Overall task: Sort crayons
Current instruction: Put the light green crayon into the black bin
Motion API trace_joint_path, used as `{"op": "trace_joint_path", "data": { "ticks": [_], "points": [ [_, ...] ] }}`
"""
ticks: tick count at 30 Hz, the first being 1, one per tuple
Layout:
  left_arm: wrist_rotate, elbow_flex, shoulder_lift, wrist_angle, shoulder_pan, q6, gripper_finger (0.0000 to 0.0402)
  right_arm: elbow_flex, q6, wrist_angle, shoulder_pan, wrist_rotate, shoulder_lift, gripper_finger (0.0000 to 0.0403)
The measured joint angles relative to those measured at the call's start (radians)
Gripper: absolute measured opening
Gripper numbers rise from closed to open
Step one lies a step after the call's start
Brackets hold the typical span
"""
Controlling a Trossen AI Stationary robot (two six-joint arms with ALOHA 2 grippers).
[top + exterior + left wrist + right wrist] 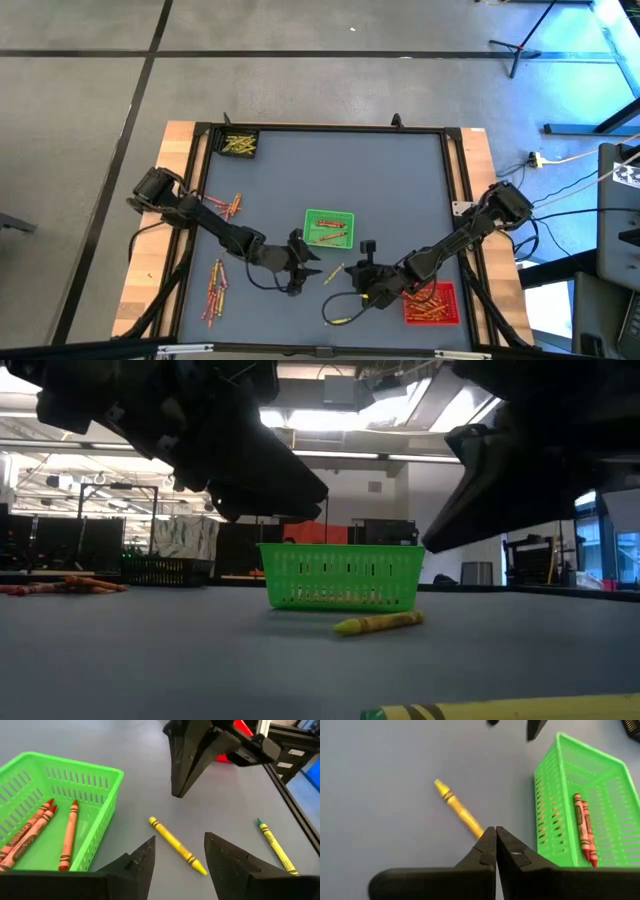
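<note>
A yellow crayon (177,845) lies flat on the grey table, in front of the green tray (328,227), which holds a few red and orange crayons (67,835). My left gripper (178,839) hovers open above this crayon, one finger to each side, clear of it. My right gripper (496,840) is shut and hangs just off the crayon's other end (459,811), above the table. A second yellow crayon (274,845) with a green tip lies nearer the front edge.
A red tray (432,303) with crayons sits at the near right, under my right arm. A black tray (239,144) with yellow crayons stands in the far left corner. Loose red and orange crayons (214,290) lie along the left side, with more (232,205) farther back.
</note>
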Motion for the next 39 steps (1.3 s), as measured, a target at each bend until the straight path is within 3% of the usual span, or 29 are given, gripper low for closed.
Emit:
{"op": "trace_joint_path", "data": {
  "ticks": [4, 10, 16, 20, 25, 34, 39],
  "points": [
    [0.003, 0.0, 0.0, -0.031, -0.01, 0.0, 0.0153, 0.0, -0.002, 0.051, -0.016, -0.002, 0.012, 0.0003],
    [0.004, 0.0, 0.0, -0.04, -0.047, 0.004, 0.0152, 0.0, -0.029, 0.081, -0.059, -0.27, 0.016, 0.006],
    [-0.011, 0.0, 0.0, -0.04, -0.063, 0.007, 0.0151, 0.002, -0.056, 0.116, -0.075, -0.291, 0.039, 0.0145],
    [-0.011, 0.0, 0.0, -0.04, -0.066, 0.006, 0.0151, 0.0, -0.066, 0.124, -0.099, -0.329, 0.082, 0.0165],
    [-0.011, 0.0, 0.0, -0.039, -0.069, 0.002, 0.0151, 0.002, -0.057, 0.126, -0.118, -0.403, 0.11, 0.0141],
    [-0.012, 0.0, 0.0, -0.036, -0.069, -0.001, 0.0151, 0.002, -0.074, 0.124, -0.13, -0.436, 0.11, 0.0019],
    [-0.012, 0.0, 0.0, -0.036, -0.069, -0.001, 0.0151, 0.002, -0.104, 0.128, -0.118, -0.372, 0.111, 0.0021]
  ]
}}
